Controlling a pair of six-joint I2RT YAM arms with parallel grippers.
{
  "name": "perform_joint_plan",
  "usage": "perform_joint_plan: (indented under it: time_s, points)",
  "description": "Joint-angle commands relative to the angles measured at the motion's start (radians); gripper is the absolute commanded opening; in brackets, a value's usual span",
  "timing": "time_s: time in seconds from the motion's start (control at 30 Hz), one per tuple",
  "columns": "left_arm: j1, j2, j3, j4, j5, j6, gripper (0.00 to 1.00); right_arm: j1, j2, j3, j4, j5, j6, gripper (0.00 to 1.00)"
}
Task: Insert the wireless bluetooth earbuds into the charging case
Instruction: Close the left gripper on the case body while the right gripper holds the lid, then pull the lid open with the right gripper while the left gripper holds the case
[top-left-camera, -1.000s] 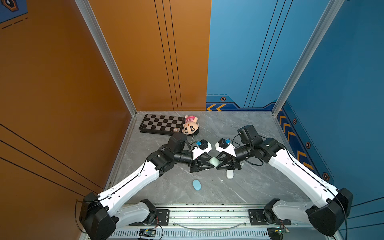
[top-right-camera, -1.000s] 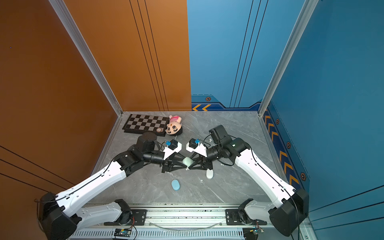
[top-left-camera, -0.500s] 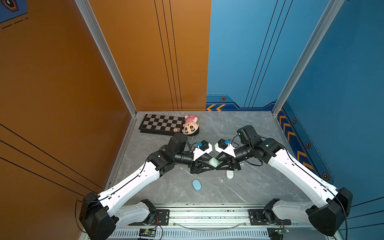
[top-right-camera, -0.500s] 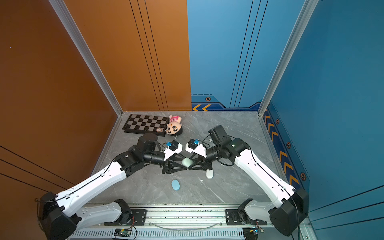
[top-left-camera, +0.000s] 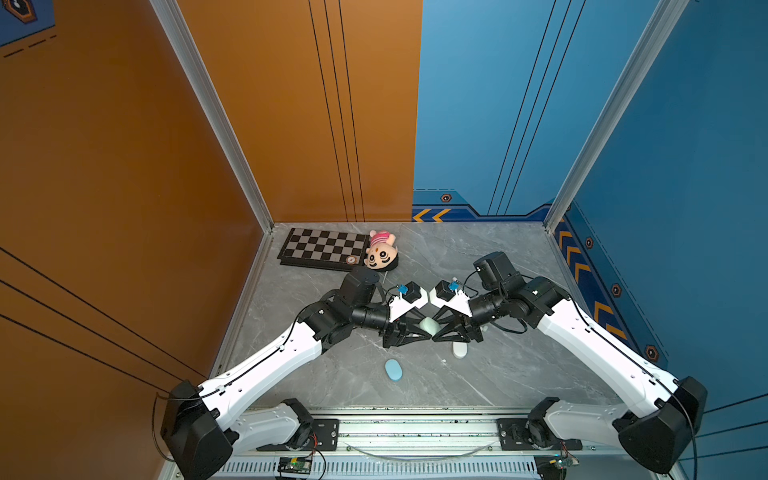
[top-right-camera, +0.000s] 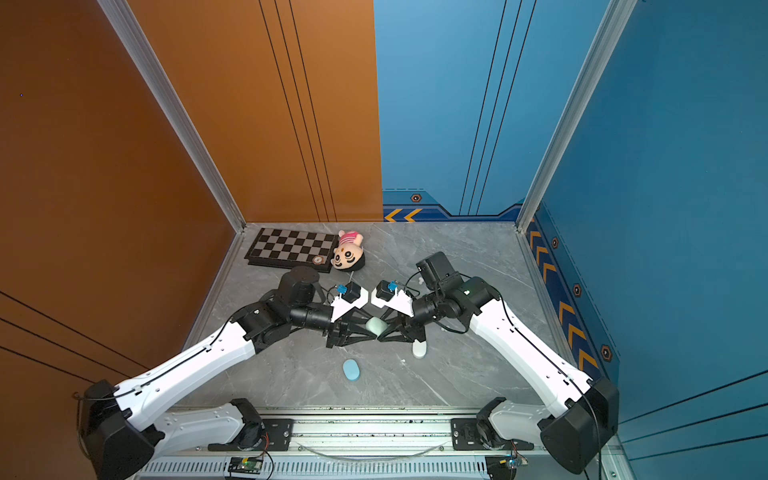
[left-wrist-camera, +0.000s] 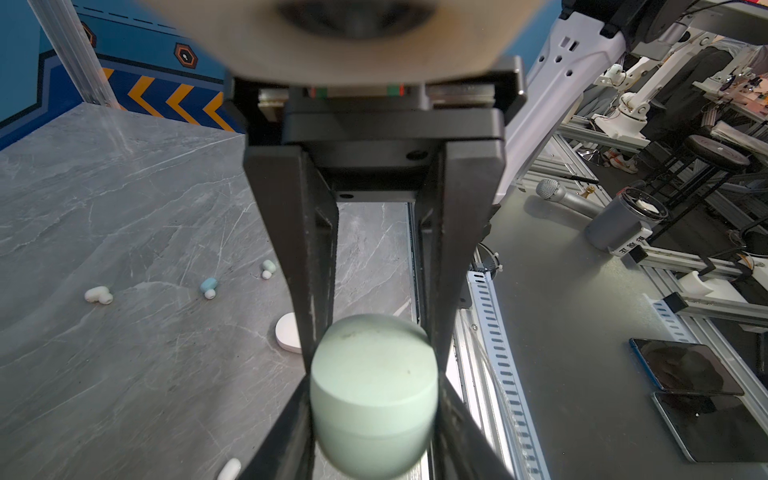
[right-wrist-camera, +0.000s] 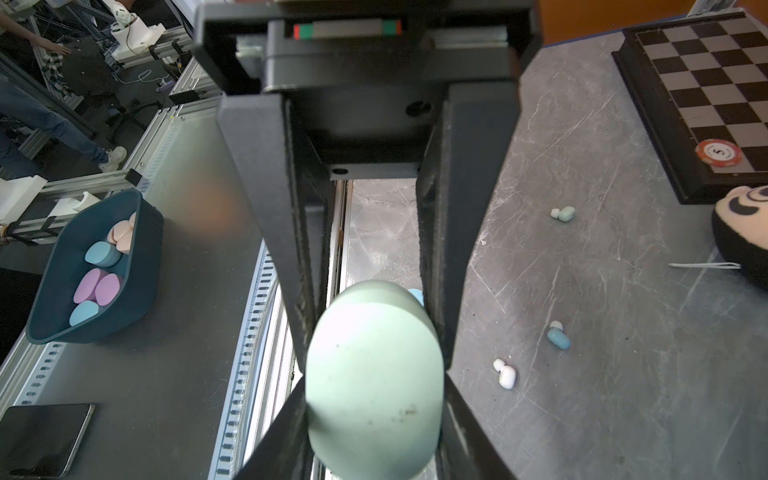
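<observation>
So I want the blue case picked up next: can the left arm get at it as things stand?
Probably not yet: the left gripper is shut on the mint case, which the right gripper also grips. The blue case itself lies uncovered on bare table nearby.

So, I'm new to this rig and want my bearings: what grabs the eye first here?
The left gripper and right gripper meet mid-table, both clamped on one mint case. A blue case and a white case lie on the grey table nearer the rail, tiny earbuds scattered nearby. A chessboard and plush head sit at the back.
</observation>
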Motion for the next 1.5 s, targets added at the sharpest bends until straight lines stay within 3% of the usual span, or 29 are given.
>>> perform_joint_plan:
  time_s: [0.0,0.17,0.73,1.23,1.47]
  points:
    - [-0.022,0.003,0.025,-0.004,0.024,0.019,0.00,-0.012,-0.034,-0.021,0.117,0.074,0.082,0.48]
    - [-0.011,0.001,0.023,0.003,0.023,0.013,0.00,-0.020,-0.061,-0.067,0.191,0.090,0.127,0.54]
    - [-0.003,0.008,0.027,-0.003,0.024,0.004,0.00,-0.099,-0.080,-0.113,0.329,0.069,0.257,0.62]
    - [0.003,0.009,0.023,0.007,0.022,-0.005,0.00,-0.121,-0.102,-0.140,0.406,0.068,0.327,0.69]
    - [0.008,0.006,0.017,0.034,0.013,-0.027,0.00,-0.129,-0.113,-0.147,0.419,0.075,0.330,0.77]
